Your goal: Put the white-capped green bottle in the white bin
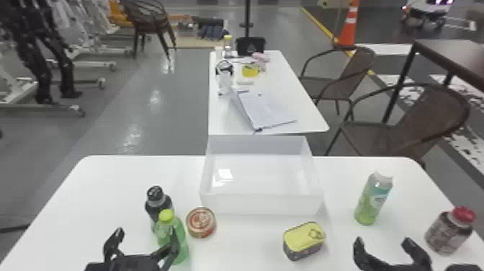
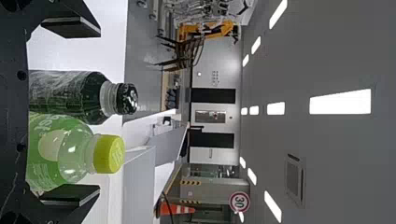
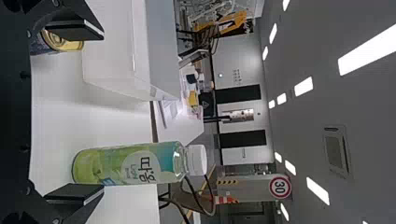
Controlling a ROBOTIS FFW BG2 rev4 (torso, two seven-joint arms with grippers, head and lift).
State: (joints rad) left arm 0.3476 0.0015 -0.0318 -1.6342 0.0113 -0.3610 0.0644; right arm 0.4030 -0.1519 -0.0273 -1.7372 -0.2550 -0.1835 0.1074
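Note:
My right gripper [image 1: 387, 248] is open at the front right of the table, nearer the robot than the white-capped green bottle [image 1: 373, 198], which stands upright. In the right wrist view the same bottle [image 3: 135, 163] lies beyond the spread fingertips of the right gripper [image 3: 74, 114], apart from them. The white bin [image 1: 261, 203] sits at the table's middle, left of that bottle. My left gripper [image 1: 142, 239] is open at the front left, by a yellow-capped green bottle. In the left wrist view, the left gripper [image 2: 70, 112] has its fingers wide apart.
The yellow-capped green bottle [image 1: 174, 239] and a dark bottle [image 1: 158, 207] stand at the left, beside a round red can [image 1: 201, 222]. A yellow-topped tin [image 1: 303, 240] lies before the bin. At the far right is a red-capped brown bottle [image 1: 448, 232].

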